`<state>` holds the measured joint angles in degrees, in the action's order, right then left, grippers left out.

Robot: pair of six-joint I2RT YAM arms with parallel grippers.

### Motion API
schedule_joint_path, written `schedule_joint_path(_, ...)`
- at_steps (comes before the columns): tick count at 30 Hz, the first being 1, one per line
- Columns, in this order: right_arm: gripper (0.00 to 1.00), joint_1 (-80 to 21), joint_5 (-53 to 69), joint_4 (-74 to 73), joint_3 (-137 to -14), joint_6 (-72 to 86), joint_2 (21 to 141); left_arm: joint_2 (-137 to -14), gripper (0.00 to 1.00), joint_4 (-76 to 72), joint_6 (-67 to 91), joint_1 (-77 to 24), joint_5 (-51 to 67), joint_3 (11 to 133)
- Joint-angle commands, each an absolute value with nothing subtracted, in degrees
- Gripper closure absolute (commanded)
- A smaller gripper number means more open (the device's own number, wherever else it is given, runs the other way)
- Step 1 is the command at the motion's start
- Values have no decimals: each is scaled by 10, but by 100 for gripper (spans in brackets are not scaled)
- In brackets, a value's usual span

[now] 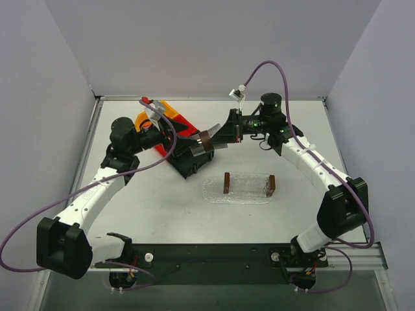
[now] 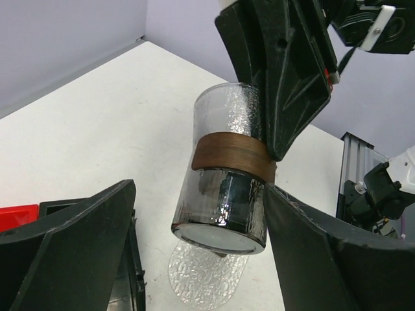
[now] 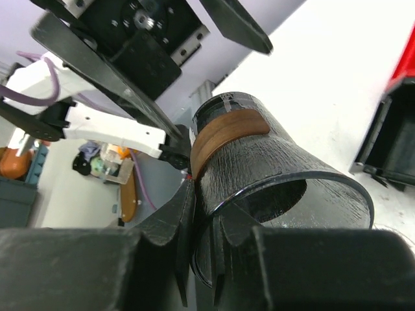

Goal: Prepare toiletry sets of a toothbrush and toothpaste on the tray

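Observation:
A clear textured cup with a brown band (image 1: 203, 140) hangs in the air between both arms. My right gripper (image 3: 204, 194) is shut on its rim, with one finger inside the wall and one outside. My left gripper (image 2: 198, 194) is open. Its jaws stand on either side of the cup's base (image 2: 220, 214), with the right finger (image 2: 305, 246) close against it. The clear bumpy tray (image 1: 246, 189) lies on the table below and also shows in the left wrist view (image 2: 204, 285). No toothbrush or toothpaste shows in any view.
Two brown uprights of a clear rack (image 1: 227, 183) stand on the tray. Orange (image 1: 170, 111), red (image 1: 186, 127) and black (image 1: 188, 163) bins sit in a row under the left gripper. The black bin also shows in the right wrist view (image 3: 389, 149).

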<state>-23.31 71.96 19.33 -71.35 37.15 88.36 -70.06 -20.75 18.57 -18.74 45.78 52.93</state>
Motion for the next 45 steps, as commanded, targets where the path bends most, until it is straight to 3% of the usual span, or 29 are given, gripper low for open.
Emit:
schedule_joint_path(1, 100, -237, 701, 45, -781, 217, 835, -678, 10, -235, 184, -161, 458, 535)
schedule_joint_path(9, 100, -255, 542, -176, -828, 18, 830, -640, 9, -91, 97, -106, 418, 556)
schedule_joint_path(15, 100, -300, 430, -243, -844, -53, 843, -611, 10, -38, 43, -55, 373, 540)
schedule_joint_path(27, 100, -416, 240, -332, -897, -141, 916, -595, 11, 38, 6, 47, 357, 512)
schedule_joint_path(45, 100, -532, 49, -362, -904, -228, 1020, -573, 11, 62, -30, 87, 376, 474)
